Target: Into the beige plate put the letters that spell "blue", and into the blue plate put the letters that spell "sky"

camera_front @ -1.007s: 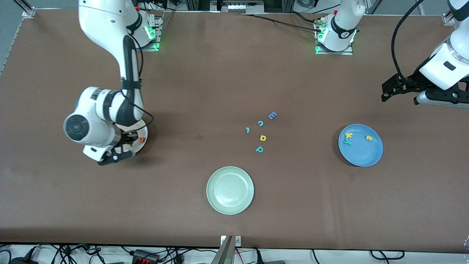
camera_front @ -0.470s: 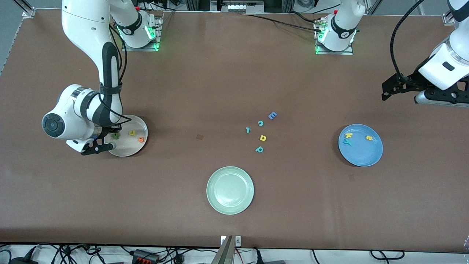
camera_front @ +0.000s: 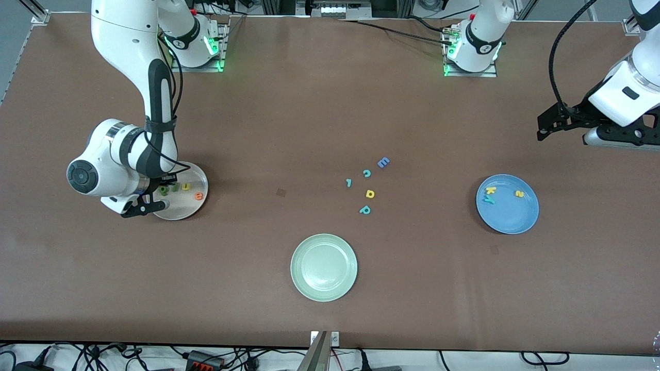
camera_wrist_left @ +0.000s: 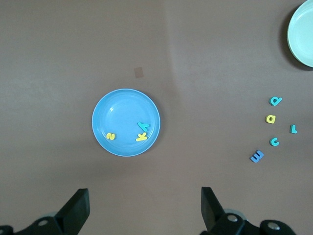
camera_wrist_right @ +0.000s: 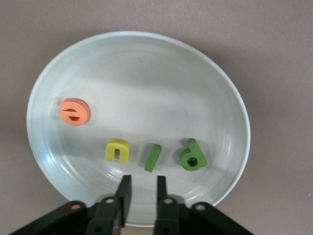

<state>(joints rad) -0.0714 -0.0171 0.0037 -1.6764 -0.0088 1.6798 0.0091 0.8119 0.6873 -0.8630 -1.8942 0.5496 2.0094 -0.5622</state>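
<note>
The beige plate (camera_front: pixel 192 208) (camera_wrist_right: pixel 146 73) holds an orange e (camera_wrist_right: pixel 75 112) (camera_front: pixel 199 195), a yellow u (camera_wrist_right: pixel 118 150) (camera_front: pixel 185 186), a green stick l (camera_wrist_right: pixel 153 157) (camera_front: pixel 175 187) and a green b (camera_wrist_right: pixel 192 155) (camera_front: pixel 164 190). My right gripper (camera_wrist_right: pixel 143 185) (camera_front: pixel 166 182) hangs low over the plate's edge, just short of the l, slightly open and holding nothing. The blue plate (camera_front: pixel 510 219) (camera_wrist_left: pixel 122 105) holds a yellow k (camera_front: pixel 490 190), a teal y (camera_front: pixel 489 200) and a yellow z (camera_front: pixel 519 194). My left gripper (camera_wrist_left: pixel 143 203) (camera_front: pixel 554 123) waits open, high over the left arm's end of the table.
A pale green plate (camera_front: pixel 324 267) sits near the front camera at mid-table. Loose letters lie between the plates: a blue E (camera_front: pixel 383 162), a teal c (camera_front: pixel 366 173), a small teal letter (camera_front: pixel 349 182), a yellow a-shaped letter (camera_front: pixel 369 194) and a teal p (camera_front: pixel 365 209).
My right gripper drew back from over the plate's middle toward its edge and parted its fingers. The green l now lies in the plate between the b and the u. The left arm stayed still.
</note>
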